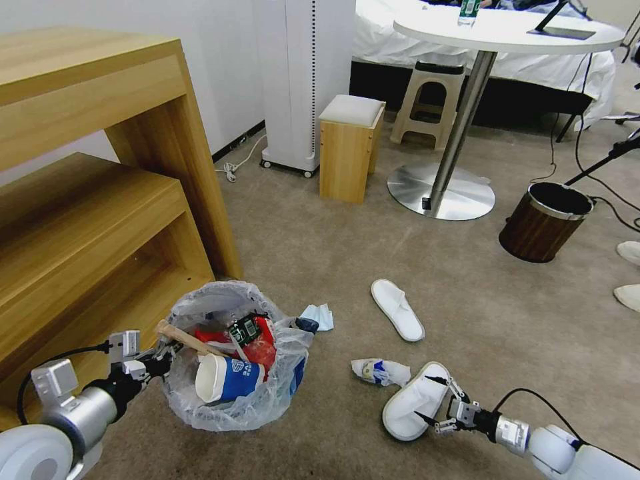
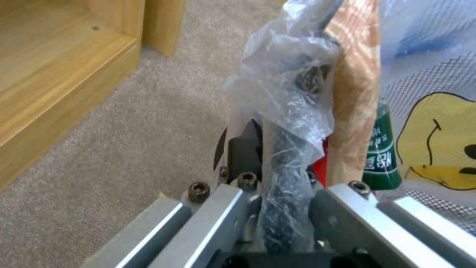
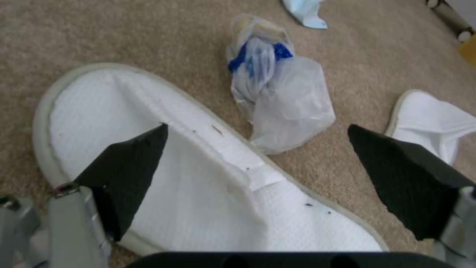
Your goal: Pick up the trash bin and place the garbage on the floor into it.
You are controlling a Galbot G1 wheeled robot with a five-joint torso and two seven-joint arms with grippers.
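The trash bin point(image 1: 230, 412), lined with a crinkly clear bag, is held up off the beige floor point(image 1: 320, 253) beside the wooden shelf. It holds a blue-white paper cup point(image 1: 227, 379), red wrappers point(image 1: 263, 348) and a wooden stick point(image 1: 183, 338). My left gripper point(image 1: 162, 357) is shut on the bin's near rim; the left wrist view shows the plastic-covered rim point(image 2: 285, 175) pinched in the left gripper point(image 2: 277, 149). My right gripper point(image 1: 423, 398) hangs open just above a white slipper point(image 1: 408, 408), and in the right wrist view the gripper point(image 3: 258, 149) has its fingers astride the slipper point(image 3: 198, 193).
A crumpled blue-white wrapper point(image 1: 380, 371), a second slipper point(image 1: 397, 309) and a light-blue mask point(image 1: 320, 315) lie nearby. The wooden shelf point(image 1: 100, 200) stands at the left. A wood-brown bin point(image 1: 541, 227), a table base point(image 1: 440, 192) and a wooden stool point(image 1: 350, 150) stand farther off.
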